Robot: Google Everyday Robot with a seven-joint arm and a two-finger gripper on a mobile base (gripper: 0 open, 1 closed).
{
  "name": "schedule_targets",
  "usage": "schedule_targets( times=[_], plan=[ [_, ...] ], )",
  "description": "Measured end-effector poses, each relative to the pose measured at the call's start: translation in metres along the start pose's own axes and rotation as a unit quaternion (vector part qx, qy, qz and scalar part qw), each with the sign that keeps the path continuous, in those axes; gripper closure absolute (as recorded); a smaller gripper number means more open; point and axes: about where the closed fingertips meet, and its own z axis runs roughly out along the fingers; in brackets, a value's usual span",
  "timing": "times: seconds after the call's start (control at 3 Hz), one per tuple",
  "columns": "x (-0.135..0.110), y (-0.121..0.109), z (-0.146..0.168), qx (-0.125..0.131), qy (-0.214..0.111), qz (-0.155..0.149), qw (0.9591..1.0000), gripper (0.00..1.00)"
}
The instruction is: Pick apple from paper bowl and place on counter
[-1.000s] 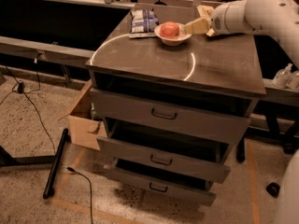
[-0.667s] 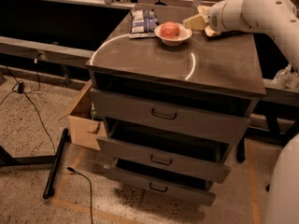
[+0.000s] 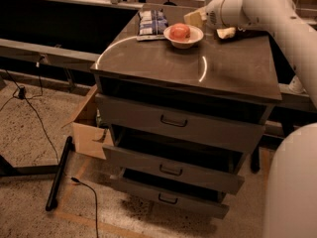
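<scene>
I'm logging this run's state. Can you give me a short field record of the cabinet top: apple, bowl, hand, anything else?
apple: in the paper bowl, not held
paper bowl: upright, about midway between the counter's near and far edges
counter: dark top of a three-drawer cabinet
hand: just right of the bowl in the view, apart from the apple
packet: lying flat, left of the bowl

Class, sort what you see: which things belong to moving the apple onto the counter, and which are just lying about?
For the job: apple, sitting in the paper bowl; counter; claw, over the counter beside the bowl.
Lying about: snack packet beside the bowl; cardboard box; cable.
</scene>
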Motion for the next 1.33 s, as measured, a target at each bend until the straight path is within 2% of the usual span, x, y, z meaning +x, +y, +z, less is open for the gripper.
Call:
schedule_targets(
  times=[0.33, 0.67, 1.0, 1.33],
  plan=[
    [-0.006, 0.009, 0.019, -0.014, -0.003, 0.002, 0.9999, 0.33],
    [-0.006, 0.010, 0.032, -0.016, 0.000, 0.005, 0.9999, 0.31],
    [0.001, 0.007, 0.044, -0.012, 0.011, 0.008, 0.9998, 0.39],
    [0.010, 0.000, 0.054, -0.005, 0.025, 0.011, 0.9996, 0.23]
  ],
)
